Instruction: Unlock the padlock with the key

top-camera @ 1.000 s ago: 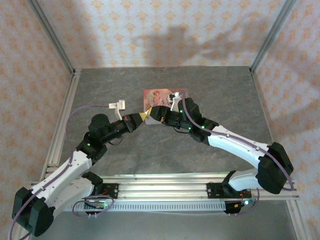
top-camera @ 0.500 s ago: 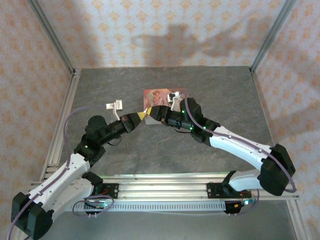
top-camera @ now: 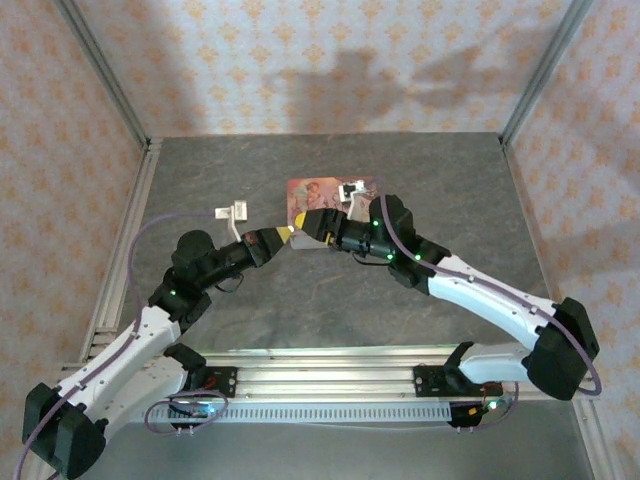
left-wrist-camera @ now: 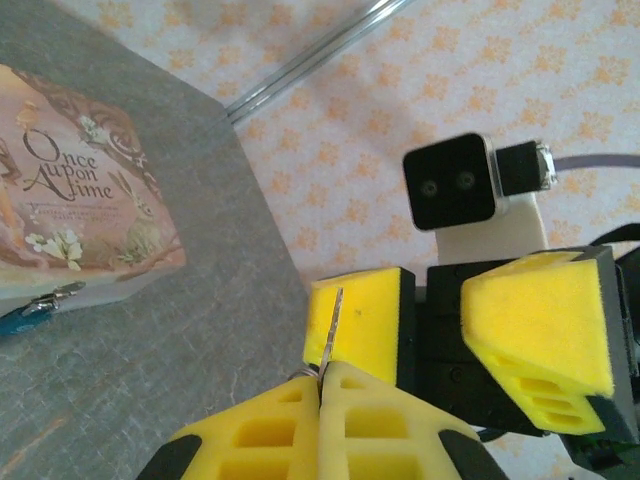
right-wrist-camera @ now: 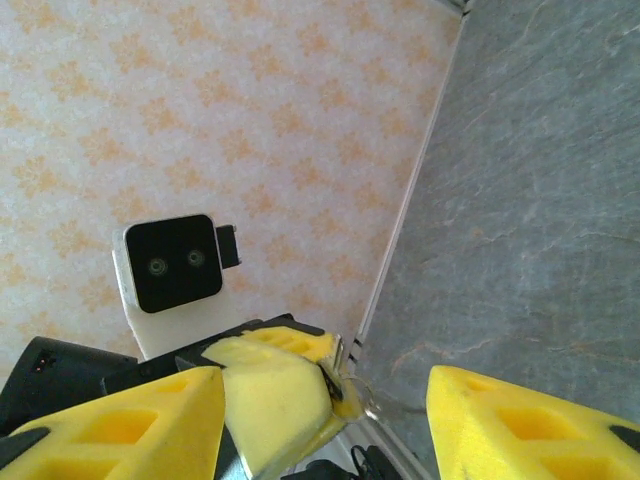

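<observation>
Left gripper (left-wrist-camera: 322, 378) is clamped shut on the key (left-wrist-camera: 331, 322). The thin silvery blade sticks out past its yellow pads. The blade lies across the face of one pad of the right gripper (left-wrist-camera: 440, 310); contact cannot be confirmed. The right gripper meets the left tip to tip, with its jaws apart and holding nothing. From the right wrist, the left gripper's tip sits between those spread fingers. The padlock (left-wrist-camera: 18, 322), a small blue body, rests at the foot of the pink box (left-wrist-camera: 80, 180), well apart from both grippers. From above, the box sits on the grey table (top-camera: 450, 180) just beyond the meeting grippers.
</observation>
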`<act>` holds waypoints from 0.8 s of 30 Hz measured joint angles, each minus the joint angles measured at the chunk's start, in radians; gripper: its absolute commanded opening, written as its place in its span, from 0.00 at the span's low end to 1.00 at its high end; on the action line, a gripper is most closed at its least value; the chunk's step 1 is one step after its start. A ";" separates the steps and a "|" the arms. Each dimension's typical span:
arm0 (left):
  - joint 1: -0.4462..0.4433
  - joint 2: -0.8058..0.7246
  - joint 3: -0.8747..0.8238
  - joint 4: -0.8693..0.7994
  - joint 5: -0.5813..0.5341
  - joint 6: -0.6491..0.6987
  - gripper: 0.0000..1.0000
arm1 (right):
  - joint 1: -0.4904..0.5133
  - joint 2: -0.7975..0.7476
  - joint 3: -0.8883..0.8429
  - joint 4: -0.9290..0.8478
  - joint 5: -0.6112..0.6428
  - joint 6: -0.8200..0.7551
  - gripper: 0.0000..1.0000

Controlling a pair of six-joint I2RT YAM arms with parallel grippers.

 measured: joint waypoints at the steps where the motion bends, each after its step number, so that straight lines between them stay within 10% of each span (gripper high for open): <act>1: 0.000 0.001 0.002 0.000 0.007 0.000 0.00 | 0.000 0.009 0.005 0.003 -0.010 0.001 0.47; 11: 0.000 0.006 0.011 0.000 0.058 0.001 0.00 | 0.000 0.058 0.028 0.030 -0.066 0.013 0.00; 15: 0.001 0.006 0.027 -0.026 0.066 0.017 0.02 | 0.000 0.059 0.029 0.035 -0.072 -0.008 0.00; 19: 0.014 0.006 0.060 -0.098 0.103 0.060 0.34 | 0.000 0.059 0.029 0.033 -0.090 -0.059 0.00; 24: 0.069 0.001 0.073 -0.148 0.175 0.085 0.39 | 0.000 0.057 0.029 0.009 -0.112 -0.141 0.00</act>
